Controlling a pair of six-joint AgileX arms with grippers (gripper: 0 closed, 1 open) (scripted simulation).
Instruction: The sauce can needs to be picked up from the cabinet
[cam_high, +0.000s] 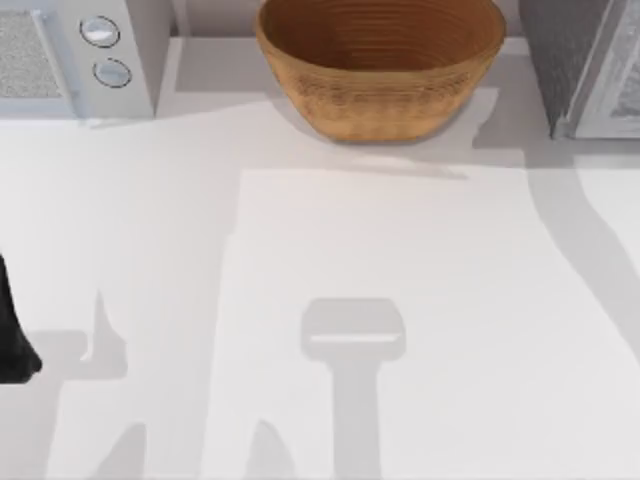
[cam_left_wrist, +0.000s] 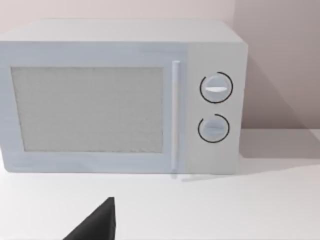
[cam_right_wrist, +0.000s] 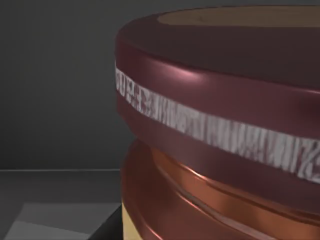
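The small round sauce can (cam_right_wrist: 220, 130), maroon-sided with a coppery rim, sits very close before the right arm's wrist camera against dark walls, likely inside the cabinet, so the arm has probably reached in to grasp it. Whether the right fingers are apart cannot be told. The left arm (cam_high: 12, 335) is parked at the white worktop's (cam_high: 300, 300) left edge, facing the white microwave (cam_left_wrist: 120, 100).

White table (cam_high: 420, 300), microwave (cam_left_wrist: 120, 95), pinkish wall (cam_left_wrist: 275, 60)
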